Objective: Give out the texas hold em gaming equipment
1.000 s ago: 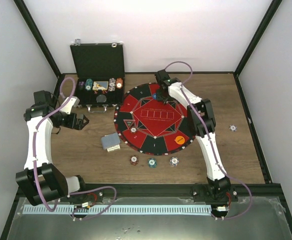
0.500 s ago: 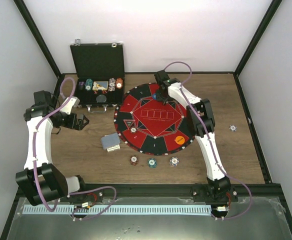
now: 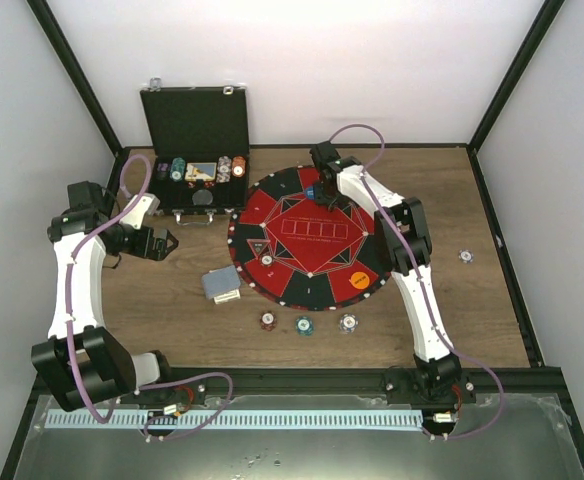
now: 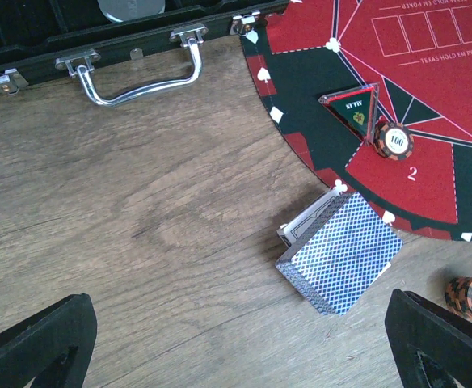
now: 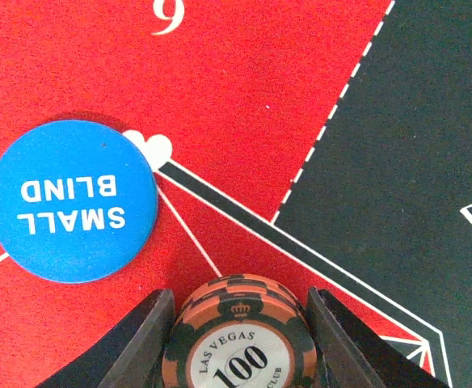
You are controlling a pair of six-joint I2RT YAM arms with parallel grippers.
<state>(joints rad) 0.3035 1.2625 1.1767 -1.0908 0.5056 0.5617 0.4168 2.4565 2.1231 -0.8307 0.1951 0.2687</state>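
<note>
The right end effector (image 5: pixel 240 327) pinches a brown-red 100 chip (image 5: pixel 238 349) between its fingers (image 5: pixel 143 343) over the far part of the round poker mat (image 3: pixel 312 240). Only the right wrist view shows this grip, along with the blue Small Blind button (image 5: pixel 73 200), which lies flat on a red field just beside the chip and not touching it. Whether the chip rests on the mat cannot be told. In the top view the arm hides nearly all of this.

The left end effector (image 4: pixel 236 327) is spread wide and holds nothing above the bare table (image 4: pixel 139 218), near the front of the black case (image 3: pixel 194 125). Its camera shows the deck of playing cards (image 4: pixel 339 252) on the table just off the mat's rim. It also shows a second 100 chip (image 4: pixel 394 141) on the mat, against the tip of a triangular ALL IN marker (image 4: pixel 351 109).

Only the top view takes in the row before the mat's near rim: a brown-red chip (image 3: pixel 268 320), a teal chip (image 3: pixel 304 324) and a white chip (image 3: pixel 348 322). It also shows the orange button (image 3: pixel 359 280) on the mat and a lone chip (image 3: pixel 466 256) well off to the right.
</note>
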